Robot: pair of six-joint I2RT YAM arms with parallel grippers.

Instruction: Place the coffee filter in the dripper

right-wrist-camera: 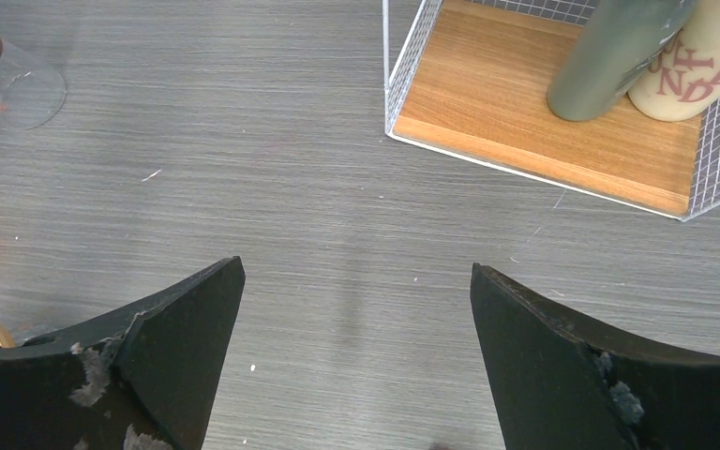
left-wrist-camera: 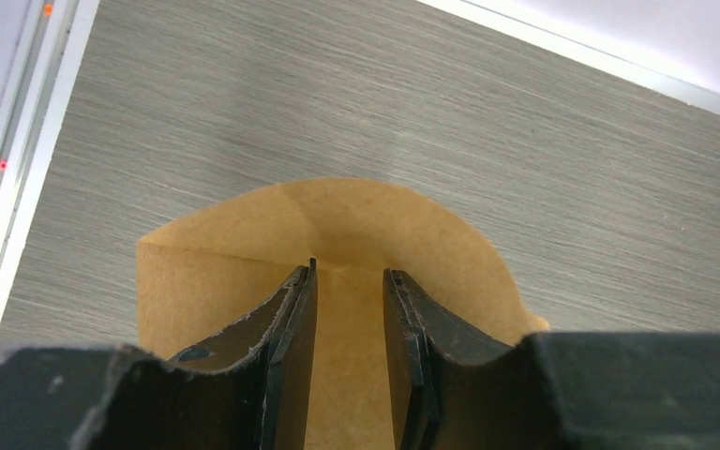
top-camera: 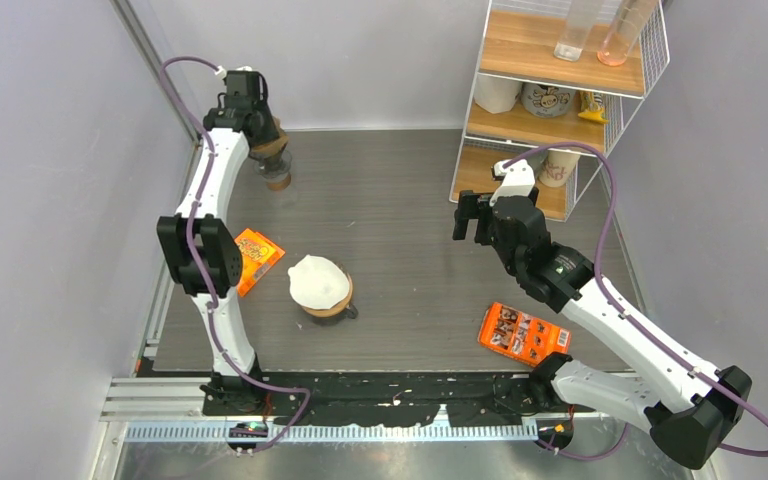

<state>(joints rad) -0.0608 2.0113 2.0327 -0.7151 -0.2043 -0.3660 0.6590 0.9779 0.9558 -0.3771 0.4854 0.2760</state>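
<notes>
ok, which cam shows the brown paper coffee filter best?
Left wrist: the brown paper coffee filter fills the frame centre, creases visible, between the fingers of the left end effector. Top external shows only a small brown patch under that end effector. Right wrist doesn't show it clearly.

The only lettering I could read stood on the cream cup (right-wrist-camera: 703,80) in the wire rack (right-wrist-camera: 506,112) at the table's (top-camera: 410,190) far right corner: reddish capitals, cut off, ending in "ND". Print on the orange packet (top-camera: 256,258) by the left edge and the second packet (top-camera: 524,333) by the near edge was too small.
</notes>
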